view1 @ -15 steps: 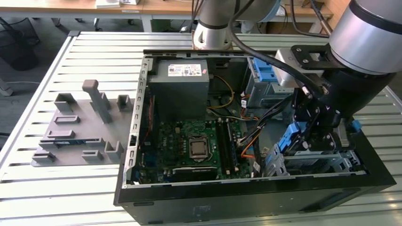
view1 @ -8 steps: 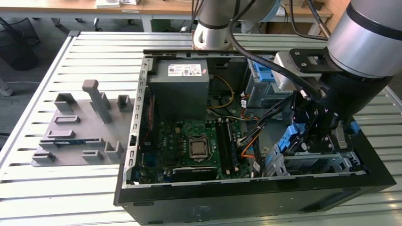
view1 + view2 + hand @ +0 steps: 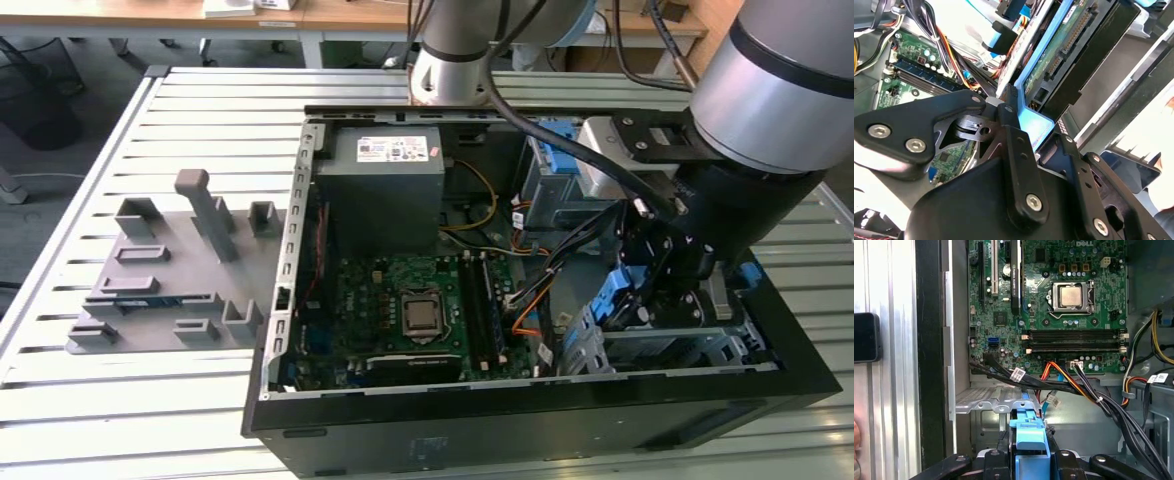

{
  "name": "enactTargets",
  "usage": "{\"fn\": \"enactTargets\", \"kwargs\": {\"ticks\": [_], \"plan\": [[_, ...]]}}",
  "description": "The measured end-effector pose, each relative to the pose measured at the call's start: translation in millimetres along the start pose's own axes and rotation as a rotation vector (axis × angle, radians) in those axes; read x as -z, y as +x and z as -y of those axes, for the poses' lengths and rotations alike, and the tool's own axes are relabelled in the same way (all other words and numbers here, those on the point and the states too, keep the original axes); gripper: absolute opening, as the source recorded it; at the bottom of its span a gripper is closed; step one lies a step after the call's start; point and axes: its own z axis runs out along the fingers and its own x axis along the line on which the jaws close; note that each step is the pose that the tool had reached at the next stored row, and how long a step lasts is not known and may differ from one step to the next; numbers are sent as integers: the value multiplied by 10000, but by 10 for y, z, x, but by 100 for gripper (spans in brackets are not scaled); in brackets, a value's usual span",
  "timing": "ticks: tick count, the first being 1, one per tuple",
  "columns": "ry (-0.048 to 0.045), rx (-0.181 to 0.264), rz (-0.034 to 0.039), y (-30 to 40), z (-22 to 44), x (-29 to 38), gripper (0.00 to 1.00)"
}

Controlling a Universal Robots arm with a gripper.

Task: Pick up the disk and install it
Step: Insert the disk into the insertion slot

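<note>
The disk point(image 3: 1056, 57): judged stiff, dense and knock-sensitive, with circuit board and connector exposed. It is best held by its blue carrier bracket point(image 3: 1029, 432), where my gripper point(image 3: 1029, 455) is positioned, over the drive cage point(image 3: 674, 345). The second wrist view shows the connector edge; the first wrist view shows the motherboard point(image 3: 1054, 315) beyond.

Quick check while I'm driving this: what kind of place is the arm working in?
Probably a robotics lab or test bench: an open PC case sits on a slotted metal table beside a grey fixture, with desks behind. The gripper is at the disk inside the case.
</note>
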Motion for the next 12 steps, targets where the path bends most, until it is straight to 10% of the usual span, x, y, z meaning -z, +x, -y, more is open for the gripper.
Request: {"fn": "enactTargets", "kwargs": {"ticks": [12], "plan": [[0,0,-1,0,0,-56,37]]}}
